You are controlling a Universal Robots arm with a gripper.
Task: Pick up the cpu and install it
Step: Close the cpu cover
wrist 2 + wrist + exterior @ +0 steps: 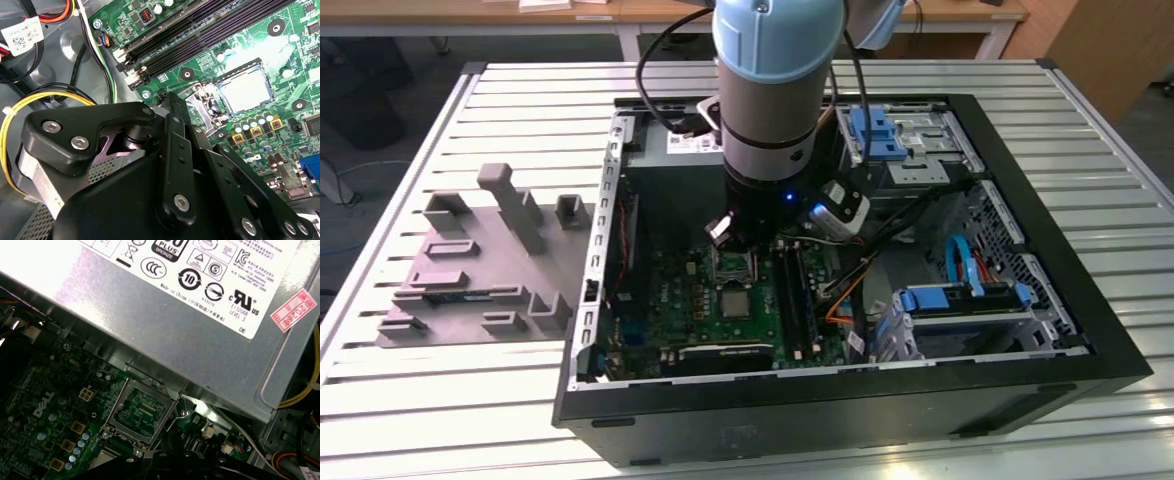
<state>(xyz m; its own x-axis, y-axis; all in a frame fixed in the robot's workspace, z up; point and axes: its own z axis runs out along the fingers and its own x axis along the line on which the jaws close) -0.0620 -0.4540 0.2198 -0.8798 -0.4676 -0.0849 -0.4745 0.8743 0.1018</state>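
The cpu [247, 90], a pale silvery square, lies flat in the socket on the green motherboard [200, 65] inside the open computer case [854, 405]. In the exterior view the cpu [736, 301] sits just in front of the arm. The socket's metal load plate [142, 410] stands raised beside it, and board shows through its window. My gripper [172, 102] hangs low over the board next to that raised load plate [205, 100], holding nothing that I can see. In the exterior view the gripper [731, 243] reaches down from the arm at the socket's far side.
A silver power supply [175, 315] stands close behind the socket. Black memory slots [200, 35] run beside it, and yellow cables [30, 105] loop near the wrist. A grey tray of plastic blocks [467, 270] lies outside the case on the exterior view's left. Blue drive brackets [961, 300] fill the case's other side.
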